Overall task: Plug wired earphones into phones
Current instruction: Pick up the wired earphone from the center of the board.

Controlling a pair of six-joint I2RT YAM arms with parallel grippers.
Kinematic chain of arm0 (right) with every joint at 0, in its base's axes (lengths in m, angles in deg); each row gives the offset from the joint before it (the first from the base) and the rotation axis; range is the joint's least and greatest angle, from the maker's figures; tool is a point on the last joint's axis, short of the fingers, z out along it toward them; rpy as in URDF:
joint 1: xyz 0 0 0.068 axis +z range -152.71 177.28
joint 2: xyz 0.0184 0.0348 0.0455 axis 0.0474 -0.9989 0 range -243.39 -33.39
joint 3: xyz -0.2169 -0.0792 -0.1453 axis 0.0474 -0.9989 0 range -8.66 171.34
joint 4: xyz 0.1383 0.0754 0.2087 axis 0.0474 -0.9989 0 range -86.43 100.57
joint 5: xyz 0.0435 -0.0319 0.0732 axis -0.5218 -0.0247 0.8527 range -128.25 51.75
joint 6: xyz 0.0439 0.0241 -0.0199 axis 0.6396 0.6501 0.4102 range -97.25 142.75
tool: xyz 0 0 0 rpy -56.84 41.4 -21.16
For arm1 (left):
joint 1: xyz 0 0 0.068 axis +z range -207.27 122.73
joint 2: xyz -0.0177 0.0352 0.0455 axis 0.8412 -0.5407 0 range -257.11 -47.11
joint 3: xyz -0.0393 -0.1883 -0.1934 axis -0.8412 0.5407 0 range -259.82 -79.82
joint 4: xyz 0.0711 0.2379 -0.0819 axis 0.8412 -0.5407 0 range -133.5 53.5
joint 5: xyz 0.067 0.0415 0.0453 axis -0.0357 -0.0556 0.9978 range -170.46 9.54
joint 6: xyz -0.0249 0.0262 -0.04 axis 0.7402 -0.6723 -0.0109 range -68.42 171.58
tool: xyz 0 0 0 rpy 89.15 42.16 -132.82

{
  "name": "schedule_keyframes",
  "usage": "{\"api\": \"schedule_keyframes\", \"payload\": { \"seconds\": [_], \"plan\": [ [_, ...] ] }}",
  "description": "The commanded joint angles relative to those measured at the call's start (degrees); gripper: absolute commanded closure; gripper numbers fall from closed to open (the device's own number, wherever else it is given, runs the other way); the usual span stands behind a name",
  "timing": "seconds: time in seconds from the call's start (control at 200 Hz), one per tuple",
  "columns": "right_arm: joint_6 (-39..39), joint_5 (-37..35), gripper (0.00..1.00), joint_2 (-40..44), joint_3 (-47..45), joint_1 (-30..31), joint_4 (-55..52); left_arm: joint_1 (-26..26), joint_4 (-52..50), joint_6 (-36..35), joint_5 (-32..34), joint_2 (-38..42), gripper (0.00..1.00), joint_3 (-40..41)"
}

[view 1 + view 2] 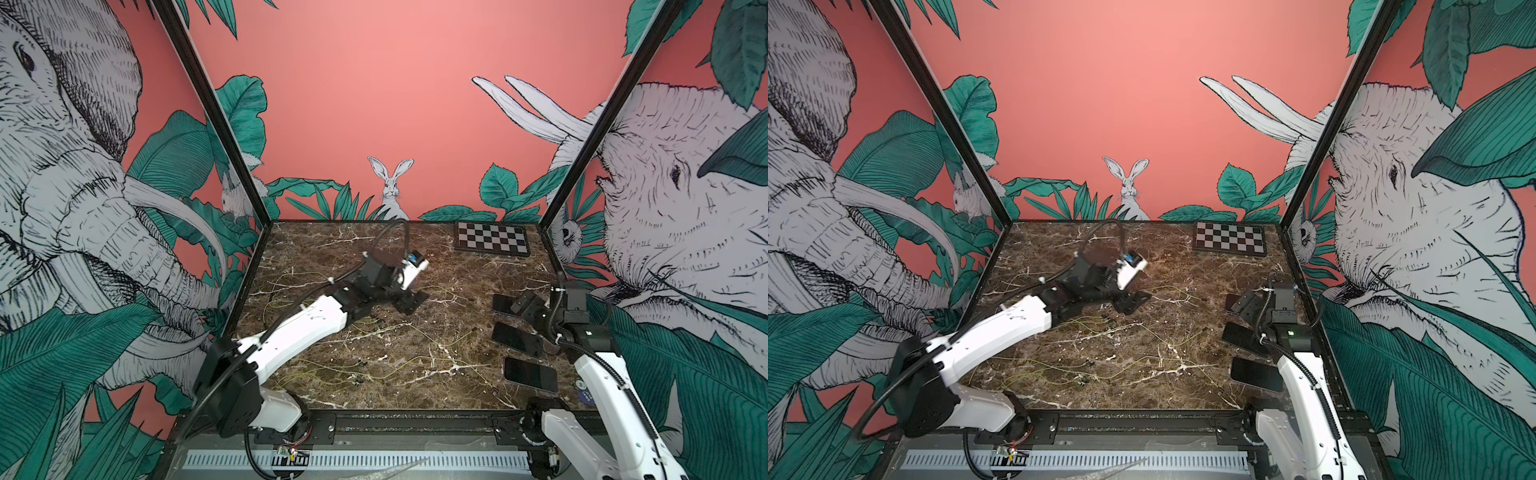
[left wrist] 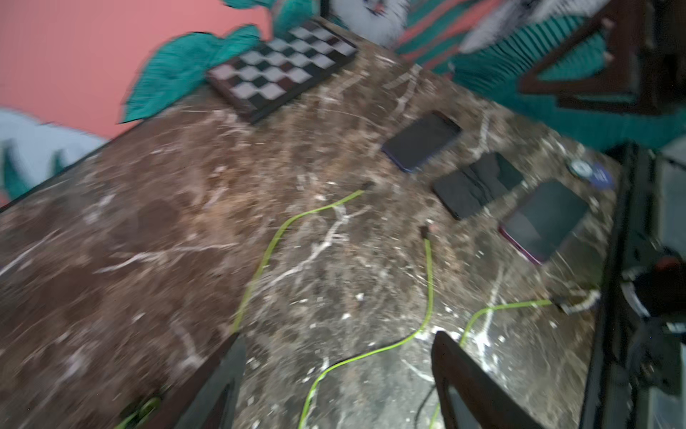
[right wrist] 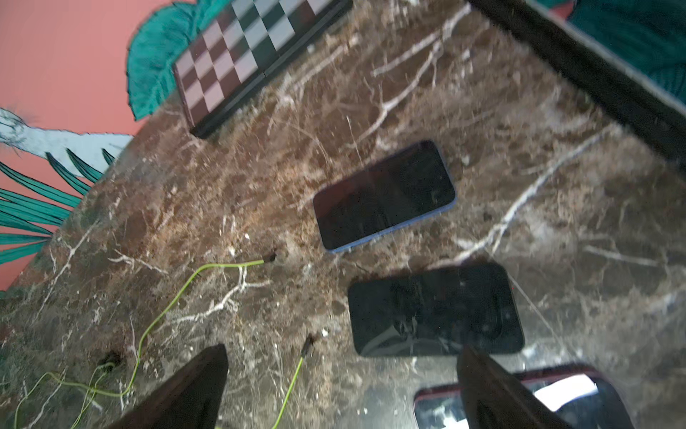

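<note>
Right wrist view: three flat black smartphones (image 3: 384, 195) with glossy dark screens lie in a row along the right side of the brown, white-veined marble tabletop (image 3: 519, 148), none with a cord in it. The thin yellow-green earphone cords (image 3: 208, 267) sprawl loose across the middle, and two small dark plug ends (image 3: 267, 257) stop near the phones without touching them.

We judge the job barely begun: the step in hand is picking up a first plug. The left gripper (image 2: 336, 334) hangs low over the cords, its dark jaws apart, a green strand running over the marble between them and nothing clamped. The next move, as we read it, calls for a pinch close behind a plug, so that the limp cord cannot droop when aimed at a phone's edge.

The right gripper (image 3: 343, 347) hovers above the phones, jaws wide apart and empty, well placed to steady one. In both top views the left arm (image 1: 307, 324) stretches to the table's centre, wrist bent down. The right arm (image 1: 598, 374) stands folded at the right edge.
</note>
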Motion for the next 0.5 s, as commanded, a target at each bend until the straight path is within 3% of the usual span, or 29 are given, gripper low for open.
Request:
{"api": "schedule_keyframes", "payload": {
  "seconds": [0.0, 0.195, 0.495],
  "plan": [
    [5.23, 2.06, 0.02, 0.31, 0.29, -0.08, -9.02, -6.71, -6.69, -8.94, -0.49, -4.87, 0.2, -2.48],
    [8.12, -0.12, 0.02, 1.63, -0.69, -0.07, -13.77, -13.84, -12.86, -12.03, 0.43, -11.91, 0.23, -5.07],
    [10.55, 1.87, 0.06, 1.45, -4.04, -0.08, -10.7, -15.2, -15.49, -14.87, 6.64, -15.85, 0.26, -2.41]
  ]
}}
